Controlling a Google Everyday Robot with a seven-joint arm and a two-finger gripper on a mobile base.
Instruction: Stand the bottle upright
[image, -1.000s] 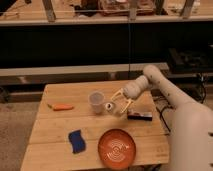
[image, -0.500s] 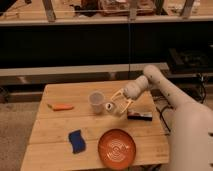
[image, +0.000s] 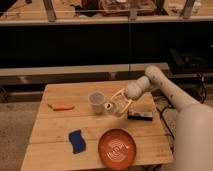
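Note:
The bottle (image: 112, 107) is small and pale cream, with its white cap end pointing left toward the clear plastic cup (image: 96, 101). It is held tilted in the air just right of the cup, over the middle of the wooden table (image: 60, 125). My gripper (image: 118, 104) reaches in from the right, straddles the bottle and looks shut on its body. The arm runs back to the right, over the table's right edge.
A flat black box (image: 140, 115) lies just right of the gripper. An orange plate (image: 117, 148) sits at the front centre, a blue sponge (image: 77, 140) at the front left, and a small orange item (image: 62, 106) at the left. A dark counter stands behind the table.

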